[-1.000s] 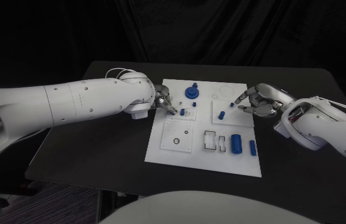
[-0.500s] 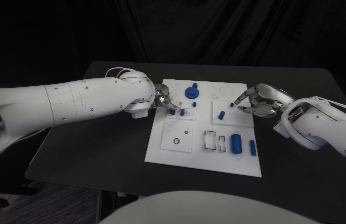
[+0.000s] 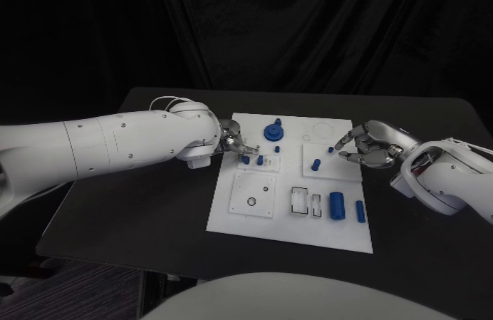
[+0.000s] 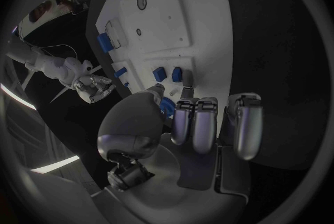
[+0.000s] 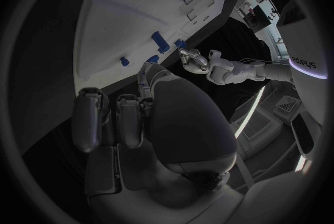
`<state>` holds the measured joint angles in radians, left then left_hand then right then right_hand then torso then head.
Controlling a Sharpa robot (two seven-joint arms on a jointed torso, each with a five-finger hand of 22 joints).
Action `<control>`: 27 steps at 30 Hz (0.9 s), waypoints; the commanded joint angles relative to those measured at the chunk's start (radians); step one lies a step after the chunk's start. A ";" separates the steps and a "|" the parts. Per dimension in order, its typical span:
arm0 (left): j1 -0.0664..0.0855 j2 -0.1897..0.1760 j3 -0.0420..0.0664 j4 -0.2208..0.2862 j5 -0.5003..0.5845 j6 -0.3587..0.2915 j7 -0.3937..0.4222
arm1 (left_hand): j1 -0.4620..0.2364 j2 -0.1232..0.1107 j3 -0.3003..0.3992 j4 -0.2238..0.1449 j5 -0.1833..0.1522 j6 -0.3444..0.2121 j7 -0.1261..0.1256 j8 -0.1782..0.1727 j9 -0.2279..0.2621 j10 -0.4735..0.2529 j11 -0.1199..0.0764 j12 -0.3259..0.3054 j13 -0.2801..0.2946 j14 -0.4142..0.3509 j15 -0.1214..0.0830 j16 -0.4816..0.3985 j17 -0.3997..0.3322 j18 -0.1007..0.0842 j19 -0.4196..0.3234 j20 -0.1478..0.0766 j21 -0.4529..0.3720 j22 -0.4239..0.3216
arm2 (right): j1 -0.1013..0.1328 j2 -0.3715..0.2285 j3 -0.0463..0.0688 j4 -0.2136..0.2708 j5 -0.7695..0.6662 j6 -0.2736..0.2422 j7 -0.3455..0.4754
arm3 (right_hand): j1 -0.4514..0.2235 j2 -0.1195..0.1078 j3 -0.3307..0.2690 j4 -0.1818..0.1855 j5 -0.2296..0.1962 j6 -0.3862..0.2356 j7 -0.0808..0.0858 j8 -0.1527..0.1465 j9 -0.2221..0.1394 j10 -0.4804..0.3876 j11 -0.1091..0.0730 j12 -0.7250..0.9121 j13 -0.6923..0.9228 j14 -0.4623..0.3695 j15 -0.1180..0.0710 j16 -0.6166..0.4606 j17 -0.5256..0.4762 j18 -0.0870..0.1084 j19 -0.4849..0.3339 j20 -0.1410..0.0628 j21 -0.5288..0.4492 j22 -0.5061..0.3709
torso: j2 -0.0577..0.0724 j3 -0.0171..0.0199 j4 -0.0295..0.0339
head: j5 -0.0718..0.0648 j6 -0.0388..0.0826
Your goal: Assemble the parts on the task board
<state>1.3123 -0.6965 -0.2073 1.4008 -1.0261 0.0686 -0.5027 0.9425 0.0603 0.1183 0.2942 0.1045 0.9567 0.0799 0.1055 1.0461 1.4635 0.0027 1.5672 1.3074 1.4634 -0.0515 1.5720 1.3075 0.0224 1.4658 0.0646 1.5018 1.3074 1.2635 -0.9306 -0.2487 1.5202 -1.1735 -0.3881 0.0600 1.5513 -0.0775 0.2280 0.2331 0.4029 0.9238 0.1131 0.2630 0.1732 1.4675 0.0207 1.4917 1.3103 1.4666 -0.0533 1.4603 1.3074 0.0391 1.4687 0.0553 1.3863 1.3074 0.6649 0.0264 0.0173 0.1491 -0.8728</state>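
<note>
The white task board lies in the middle of the black table. My left hand hovers at its left edge with fingers apart, holding nothing. Just off its fingertips two small blue parts stand side by side; the left wrist view shows them too. My right hand is curled at the board's right edge, fingertips beside a small blue peg. Whether it pinches the peg is unclear. A round blue knob stands at the board's far side.
Another blue part sits near the right hand. Two longer blue pieces lie at the board's near right. A square plate with a dark hole is at the near left. Bare black table lies left of the board.
My left hand has shifted slightly beside the two small blue parts. The right hand has not moved.
</note>
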 commanded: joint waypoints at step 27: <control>-0.010 0.001 -0.004 -0.001 -0.002 -0.022 0.072 | -0.044 0.097 -0.057 -0.002 0.030 0.039 -0.016 0.072 -0.008 0.107 -0.008 0.004 0.263 0.107 -0.005 -0.001 0.263 0.008 0.027 -0.006 -0.010 0.218 | -0.003 0.001 0.001 -0.001 0.000 0.012 -0.023 | -0.002 0.016 0.011 0.001 0.010 -0.005 0.001 -0.006 -0.003 0.010 0.007 -0.005 0.113 0.063 0.009 -0.004 0.052 0.011 0.011 0.008 -0.007 0.182 | 0.001 0.0001 0.0002 | 0.000 0.000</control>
<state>1.3060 -0.6976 -0.2106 1.3988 -1.0279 0.0578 -0.4588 0.8998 0.1454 0.0678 0.2924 0.1290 0.9917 0.0661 0.1741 1.0371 1.4671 -0.0011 1.5673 1.3075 1.4634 -0.0516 1.5720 1.3075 0.0221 1.4657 0.0645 1.4980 1.3074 1.2626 -0.9293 -0.2485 1.5192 -1.1735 -0.3814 0.0555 1.5515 -0.0692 0.2335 0.2331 0.4091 0.9238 0.1131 0.2630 0.1714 1.4673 0.0207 1.4919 1.3108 1.4666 -0.0533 1.4599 1.3074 0.0392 1.4650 0.0591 1.3863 1.3073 0.6662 0.0265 0.0177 0.1494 -0.8728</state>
